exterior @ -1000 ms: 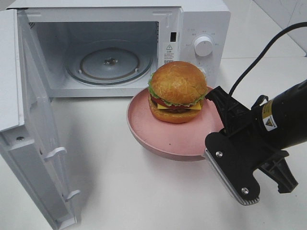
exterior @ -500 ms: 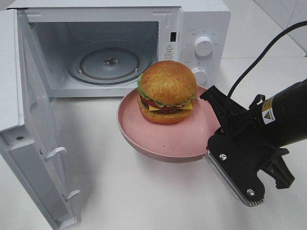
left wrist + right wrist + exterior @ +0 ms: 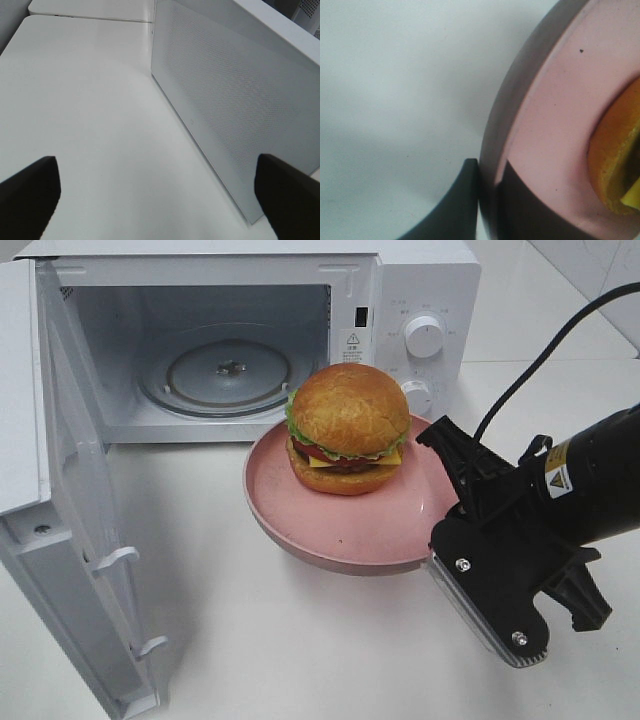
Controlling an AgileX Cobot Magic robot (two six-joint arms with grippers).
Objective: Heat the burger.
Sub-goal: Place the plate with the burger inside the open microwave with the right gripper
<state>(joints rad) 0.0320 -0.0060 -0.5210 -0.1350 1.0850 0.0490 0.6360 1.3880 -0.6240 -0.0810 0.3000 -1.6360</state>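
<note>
Right gripper point(image 3: 440, 540): nearest the camera, at the right. Its jaws are pressed together on the rim of the pink plate point(image 3: 340, 530), one finger on the inside and one on the outside.
Pink plate: held by its right edge over the white table point(image 3: 300, 640), casting a shadow beneath. Its far edge is just in front of the open microwave point(image 3: 420, 280).
Change: compared with a second ago, the plate and its load lie further left, closer to the oven mouth. The gripper has shifted left with them.
Burger point(image 3: 347, 428): rests on the far half of the plate, in front of the oven's right door post.
Burger orientation: upright, with the bun crown on top and the layers stacked vertically. It is round and wider than tall, so it has no sideways long axis. A cheese corner pokes out to the right.
Microwave: door point(image 3: 70, 490) swung wide to the left, with the glass turntable point(image 3: 228, 370) bare inside.
Left gripper point(image 3: 159, 200): jaws spread wide, holding nothing, high over the table outside the door.
</note>
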